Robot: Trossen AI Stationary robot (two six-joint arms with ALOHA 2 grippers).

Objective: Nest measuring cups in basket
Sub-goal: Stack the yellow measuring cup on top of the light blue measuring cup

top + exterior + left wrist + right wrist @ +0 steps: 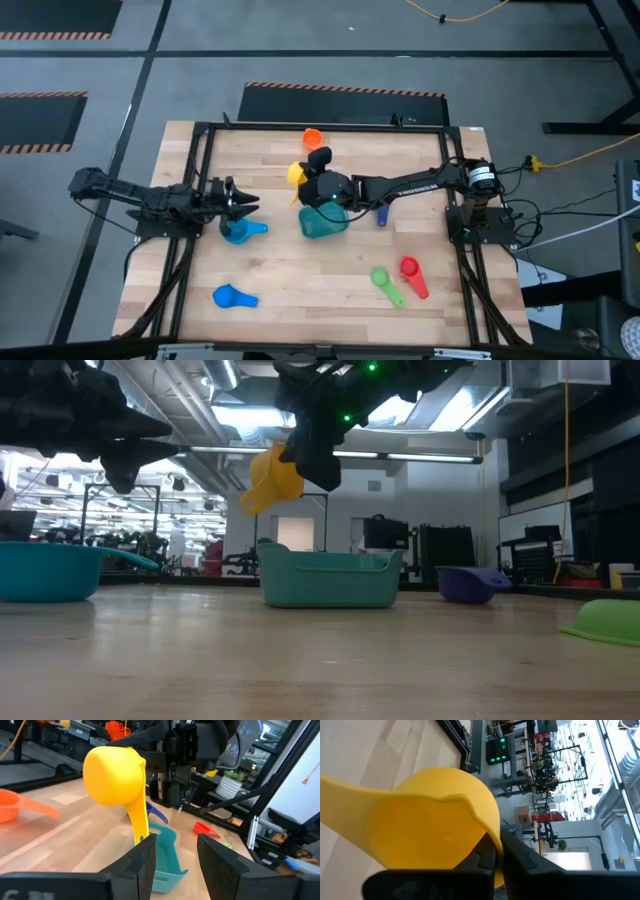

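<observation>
My right gripper (306, 180) hangs over the table's middle, shut on the yellow measuring cup (296, 172), just beyond the teal basket (322, 222). My left gripper (248, 205) hovers open above a light blue cup (240, 231) and touches nothing. An orange cup (313, 137) lies near the far edge and a dark blue cup (382, 213) lies right of the basket. Green (384, 281) and red (411, 272) cups sit near the right front. A second light blue cup (232, 296) lies near the left front. All of these rest on the table. My right gripper holds the yellow cup by the wall of its bowl at the rim (487, 832), pinched between the two fingers (520, 857). The cup is lifted clear above the table (272, 478), tipped on its side. Its handle (140, 822) hangs downward.
The wooden table top (300, 290) has a black frame rail (320, 128) around its edge. The basket (330, 578) stands upright below and right of the raised cup in the low view. The left arm lies along the left side of the table.
</observation>
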